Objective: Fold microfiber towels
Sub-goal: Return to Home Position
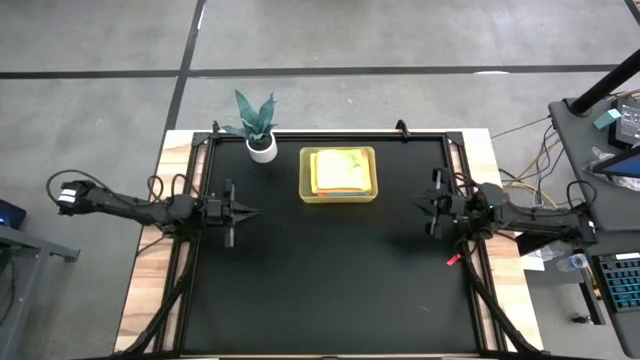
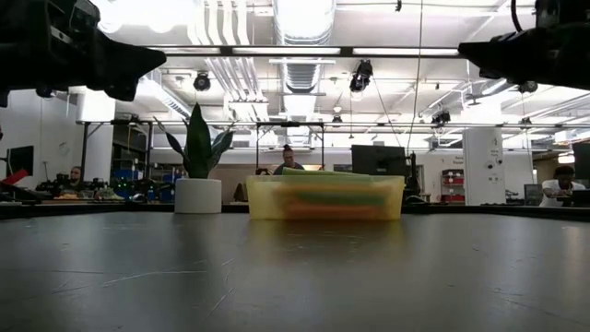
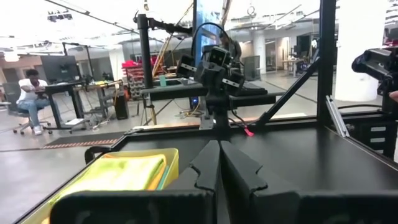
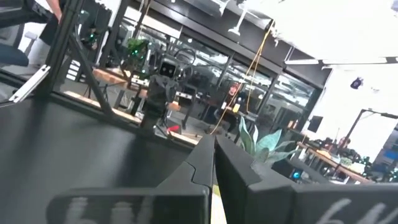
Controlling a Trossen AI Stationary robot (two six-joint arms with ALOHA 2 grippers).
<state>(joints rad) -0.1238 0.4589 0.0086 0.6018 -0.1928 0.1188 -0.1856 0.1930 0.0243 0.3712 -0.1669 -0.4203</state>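
Observation:
The microfiber towels (image 1: 340,170) lie folded in a stack inside a translucent yellow-green bin (image 1: 307,190) at the table's far middle. A lime-green towel tops the stack, with orange and pink edges below it (image 2: 323,197). In the left wrist view the stack (image 3: 121,174) shows in the bin. My left gripper (image 1: 252,211) is shut, held above the table at its left edge and pointing right. My right gripper (image 1: 418,204) is shut at the right edge, pointing left. Neither holds anything.
A small potted plant (image 1: 258,125) in a white pot stands left of the bin at the far edge. A small red object (image 1: 452,260) lies by the table's right rail. The black tabletop (image 1: 330,270) stretches between the arms. People sit at desks in the room behind.

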